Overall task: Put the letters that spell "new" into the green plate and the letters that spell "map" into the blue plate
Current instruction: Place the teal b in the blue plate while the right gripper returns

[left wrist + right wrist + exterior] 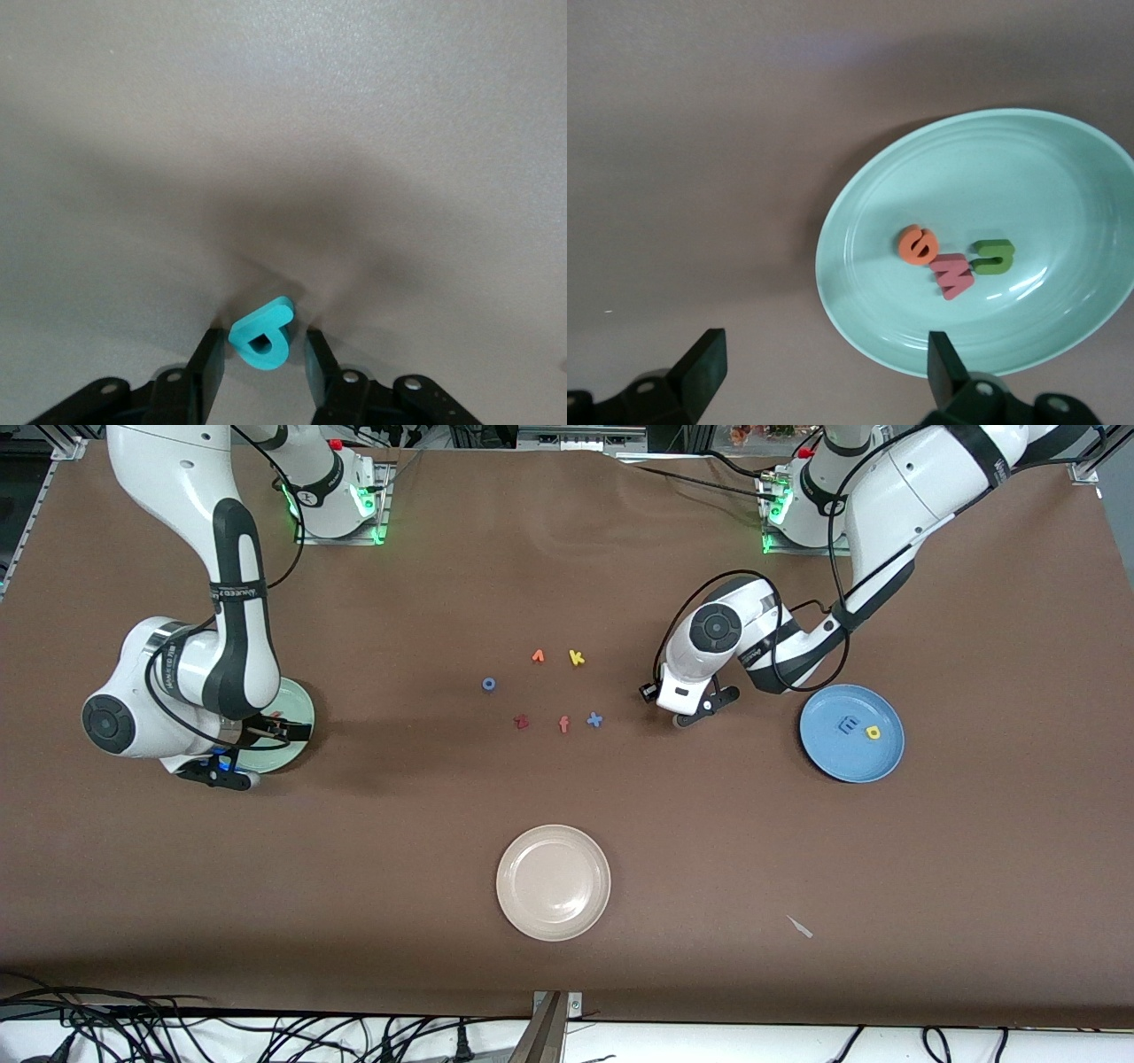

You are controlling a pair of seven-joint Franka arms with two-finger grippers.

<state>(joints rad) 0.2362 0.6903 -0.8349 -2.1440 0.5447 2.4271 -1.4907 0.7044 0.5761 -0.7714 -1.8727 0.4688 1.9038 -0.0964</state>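
Note:
My left gripper (263,359) is part open around the teal p (263,334), which sits tilted between its fingers (205,363), low over the bare table. In the front view this left gripper (700,707) is between the loose letters and the blue plate (828,757), and the p is hidden. The blue m (848,725) and yellow a (873,732) lie in that plate. The green plate (1063,177) holds the orange e (918,245), red-pink w (954,274) and green n (994,257). My right gripper (824,359) stands open and empty over the table beside the green plate (301,701).
Loose letters lie mid-table: a blue o (488,684), an orange letter (538,656), a yellow k (576,658), a dark red z (522,722), a salmon f (563,724) and a blue cross shape (594,720). A cream-white plate (554,921) sits nearer the front camera.

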